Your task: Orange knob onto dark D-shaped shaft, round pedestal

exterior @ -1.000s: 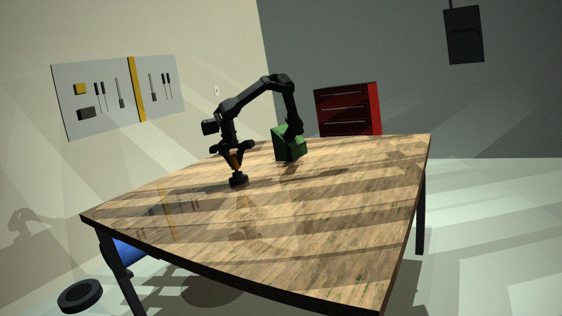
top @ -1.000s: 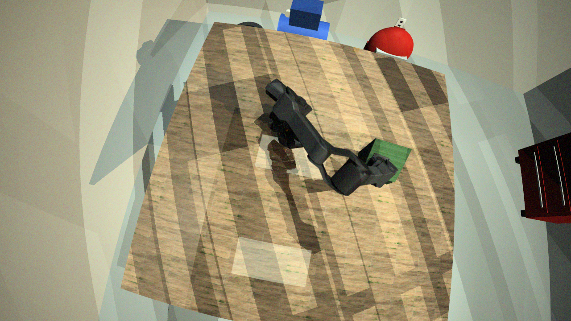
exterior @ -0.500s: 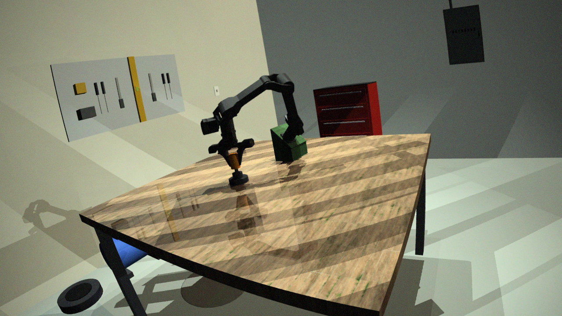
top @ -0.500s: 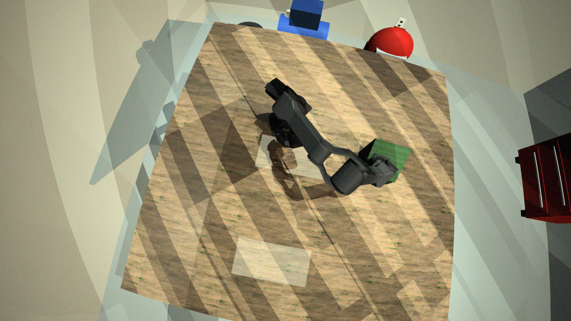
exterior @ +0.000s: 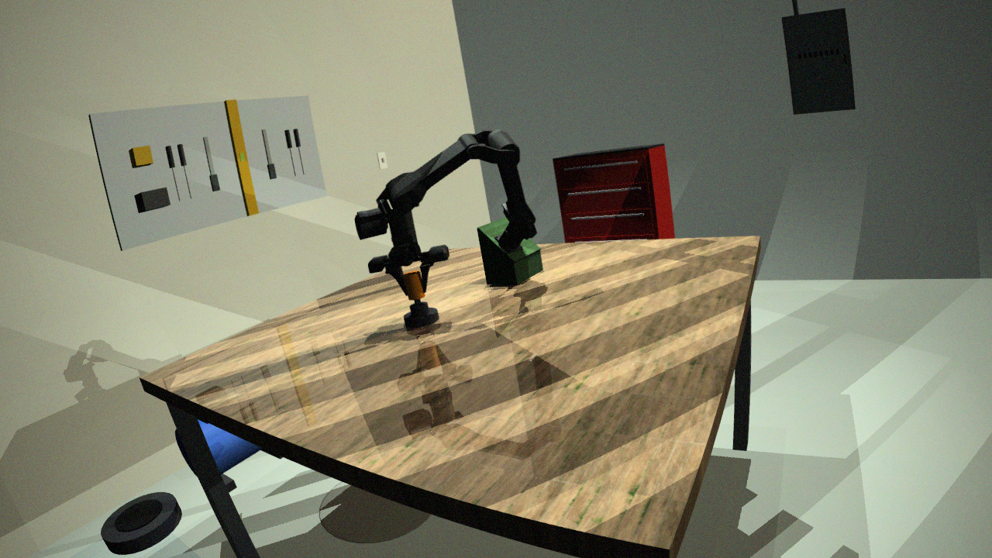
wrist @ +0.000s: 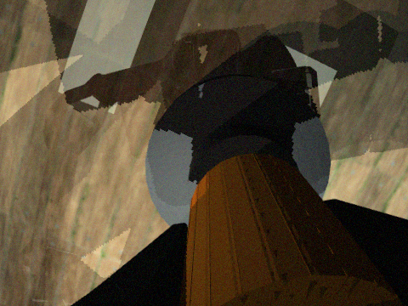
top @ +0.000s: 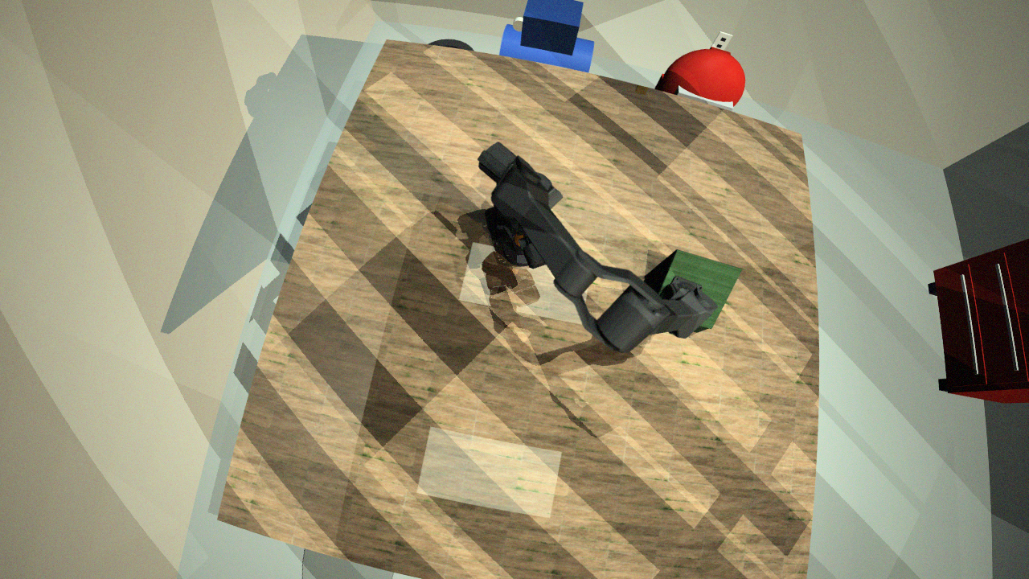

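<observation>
The orange knob (exterior: 414, 284) (wrist: 255, 238) is a tall ribbed piece held between the two black fingers of my gripper (exterior: 415, 291) (wrist: 255, 226), which is shut on it. In the exterior view the knob is above the round dark pedestal (exterior: 421, 318) (wrist: 167, 170), its lower end at the top of the narrow middle part. In the wrist view the knob's lower end overlaps the pedestal's raised centre, with the wide grey disc showing on both sides. The shaft, its flat side and the knob's hole are hidden. In the top view the arm mostly hides knob and pedestal.
The arm's base stands at a green sloped block (top: 719, 277) (exterior: 528, 266) on the wooden table (top: 611, 475) (exterior: 589, 388). Past the table are a red drawer cabinet (top: 989, 323) (exterior: 610, 194), a blue object (top: 550, 43) and a red dome (top: 708, 75).
</observation>
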`<state>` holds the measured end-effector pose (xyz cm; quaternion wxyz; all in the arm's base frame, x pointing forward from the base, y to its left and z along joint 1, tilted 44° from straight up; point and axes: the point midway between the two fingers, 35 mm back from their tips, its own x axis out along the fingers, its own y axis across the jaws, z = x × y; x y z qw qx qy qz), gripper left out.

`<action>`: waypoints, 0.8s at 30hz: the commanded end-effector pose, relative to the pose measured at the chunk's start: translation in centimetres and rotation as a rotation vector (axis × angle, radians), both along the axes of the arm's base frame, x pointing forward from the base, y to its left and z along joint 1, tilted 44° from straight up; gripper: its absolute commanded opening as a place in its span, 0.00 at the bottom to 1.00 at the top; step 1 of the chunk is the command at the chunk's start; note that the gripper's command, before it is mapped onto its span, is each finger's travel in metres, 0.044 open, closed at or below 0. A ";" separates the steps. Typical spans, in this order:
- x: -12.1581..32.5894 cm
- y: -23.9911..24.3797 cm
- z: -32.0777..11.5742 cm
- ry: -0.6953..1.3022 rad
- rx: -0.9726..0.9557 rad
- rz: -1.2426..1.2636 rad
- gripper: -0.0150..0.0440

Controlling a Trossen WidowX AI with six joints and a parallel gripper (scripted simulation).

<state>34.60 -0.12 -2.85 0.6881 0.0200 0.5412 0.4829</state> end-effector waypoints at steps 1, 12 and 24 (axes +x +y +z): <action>0.1 0.1 0.0 -0.009 0.004 0.005 0.25; 0.2 -0.2 0.3 -0.047 0.007 0.044 0.25; 0.1 0.1 0.0 -0.153 0.015 0.157 0.25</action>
